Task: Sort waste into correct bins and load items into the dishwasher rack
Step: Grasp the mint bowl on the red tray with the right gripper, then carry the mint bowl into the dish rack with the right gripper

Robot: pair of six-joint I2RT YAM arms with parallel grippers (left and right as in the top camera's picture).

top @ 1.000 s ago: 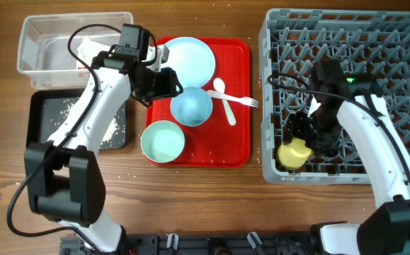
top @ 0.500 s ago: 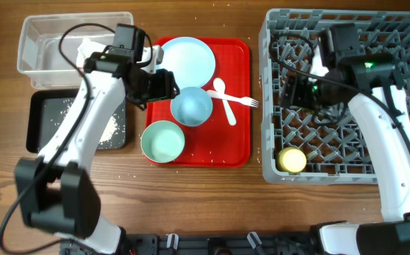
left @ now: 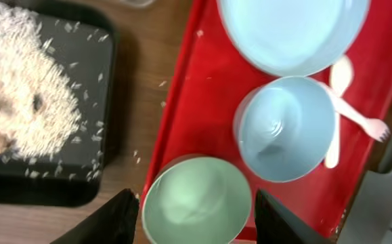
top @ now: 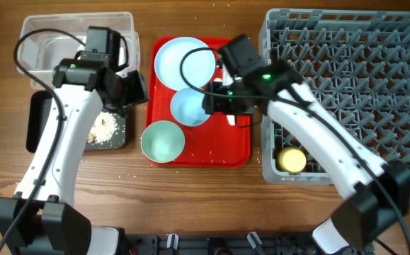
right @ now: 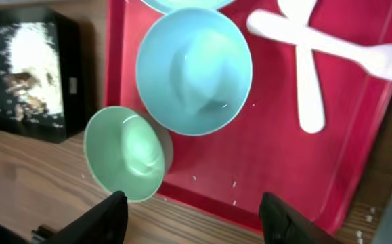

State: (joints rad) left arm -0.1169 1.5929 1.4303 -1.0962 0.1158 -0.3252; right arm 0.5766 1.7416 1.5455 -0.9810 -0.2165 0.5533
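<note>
The grey dishwasher rack (top: 346,42) stands at the right with the small yellow cup (top: 292,159) in its front left corner. On the red tray (top: 243,145) are a pale blue plate (top: 180,60), a pale blue bowl (top: 187,110), a greenish-blue bowl (top: 162,140), and a white spoon (right: 309,88) and fork (right: 358,55). My right gripper (top: 215,105) is open and empty above the blue bowl (right: 194,68). My left gripper (top: 134,88) is open and empty over the tray's left edge, with the greenish bowl (left: 196,203) between its fingers' line. The wrapper is hidden.
The clear tub (top: 42,32) sits at the back left. The black tray (top: 109,131) in front of it holds white rice crumbs with brown bits (left: 19,102). A few crumbs lie on the wood and on the red tray. The right arm crosses the rack's left wall.
My right gripper let go of the yellow cup in the rack and swung left over the red tray. My left gripper drew back left from the blue bowl toward the bins.
</note>
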